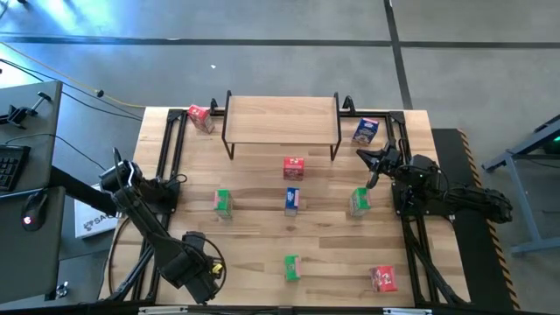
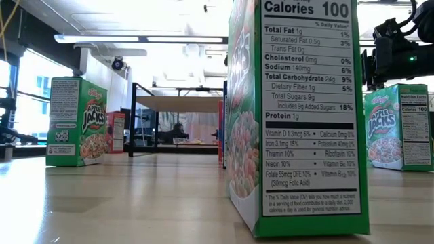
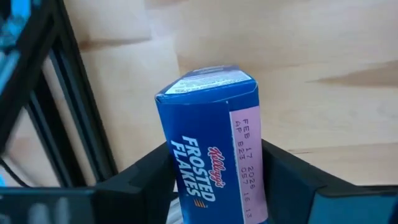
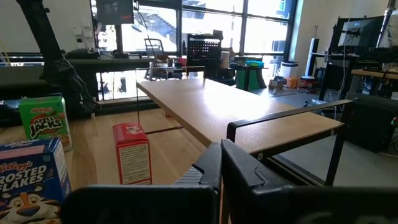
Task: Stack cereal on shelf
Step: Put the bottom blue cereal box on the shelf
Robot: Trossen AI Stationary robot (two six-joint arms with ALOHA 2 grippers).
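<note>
One blue cereal box (image 3: 211, 143) | between left jaws | left-wrist view only

Wooden tabletop (image 1: 262, 241), grey floor (image 1: 262, 52), black keyboard (image 1: 9, 166) on a side desk (image 1: 35, 105), large windows (image 4: 211, 18) beyond.

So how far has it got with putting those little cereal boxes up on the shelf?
Nothing is stacked yet: the shelf top is bare. In hand: the left pincer grips a blue box near the table's front-left corner. The right pincer is shut, empty, beside the shelf. Left: every other box, such as the red box in front of the shelf.
</note>
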